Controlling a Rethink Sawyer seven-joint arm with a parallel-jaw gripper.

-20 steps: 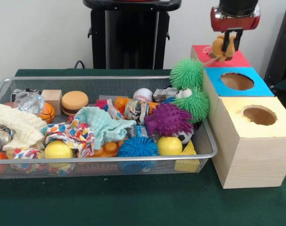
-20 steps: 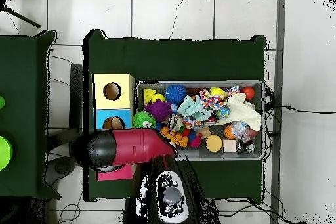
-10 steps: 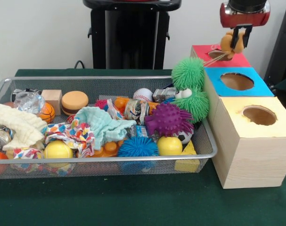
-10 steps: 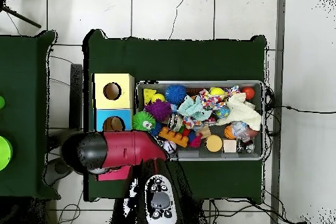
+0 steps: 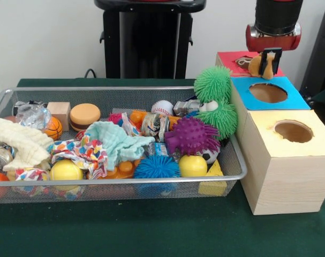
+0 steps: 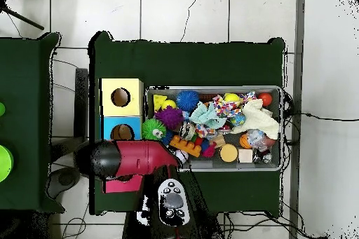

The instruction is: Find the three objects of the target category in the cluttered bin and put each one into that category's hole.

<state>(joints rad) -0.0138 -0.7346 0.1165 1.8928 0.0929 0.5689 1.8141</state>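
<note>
Held object: a small tan-orange toy [image 5: 257, 65] is clamped in the pincer [image 5: 267, 63], hanging just above the red box [image 5: 229, 58] at the far end of the row; what kind of toy it is I cannot tell.
Pincer: closed on the toy, pointing straight down from the red and black arm [image 6: 133, 160]; in the overhead view the arm covers the red box and the pincer itself is hidden.
Target hole: the red box's opening [image 5: 244, 59] shows just beside the toy, partly behind it.
Other boxes: the blue box [image 5: 266, 93] and the yellow box [image 5: 291, 134] stand in line with the red one, touching; their holes are open and nothing hangs over them.
Bin: the wire bin [image 5: 151, 179] sits just beside the boxes on the green counter [image 5: 151, 230], full of spiky balls, cloths, cans and blocks; a green spiky ball [image 5: 212, 83] leans on the blue box.
Step in hand: judged to be delivery of one found object to the red hole.
Next move: likely to centre the toy over the opening, lower, let go, then return to the bin.
Risk: an off-centre release could leave the toy on the rim.
</note>
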